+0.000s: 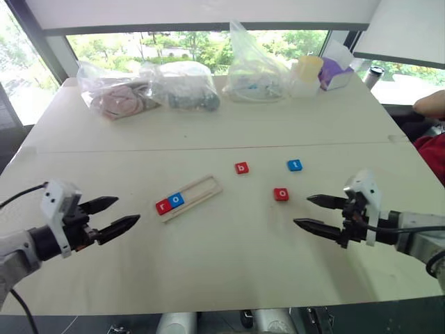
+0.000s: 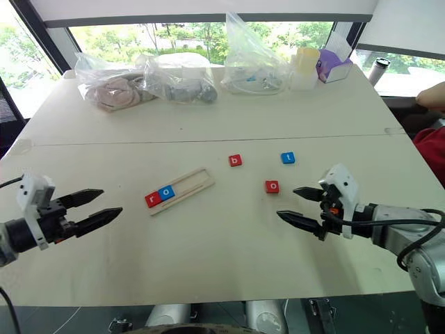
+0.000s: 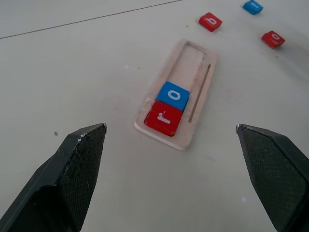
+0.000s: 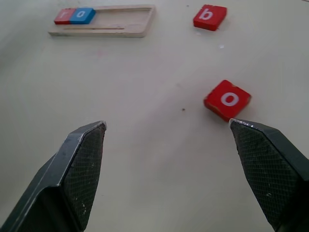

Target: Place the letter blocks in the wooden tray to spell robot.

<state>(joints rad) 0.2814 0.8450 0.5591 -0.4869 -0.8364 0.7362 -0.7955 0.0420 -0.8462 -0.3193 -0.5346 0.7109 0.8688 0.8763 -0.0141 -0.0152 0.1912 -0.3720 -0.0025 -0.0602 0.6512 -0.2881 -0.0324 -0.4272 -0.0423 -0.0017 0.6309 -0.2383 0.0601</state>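
The wooden tray [image 1: 201, 192] lies slanted at the table's middle. A red r block [image 1: 163, 206] and a blue o block [image 1: 176, 200] sit side by side at its near left end. On the bare table to the right lie a red b block [image 1: 241, 168], a blue t block [image 1: 295, 165] and a red o block [image 1: 281, 194]. My left gripper [image 1: 118, 213] hovers open to the left of the tray, holding nothing. Over at the right, my right gripper [image 1: 310, 212] stands open and empty, just short of the red o block.
Clear plastic bags [image 1: 149, 87] of assorted items and small containers [image 1: 309, 73] line the far side of the table [image 1: 229, 264]. A person's arm and red clothing [image 1: 432, 132] show at the right edge.
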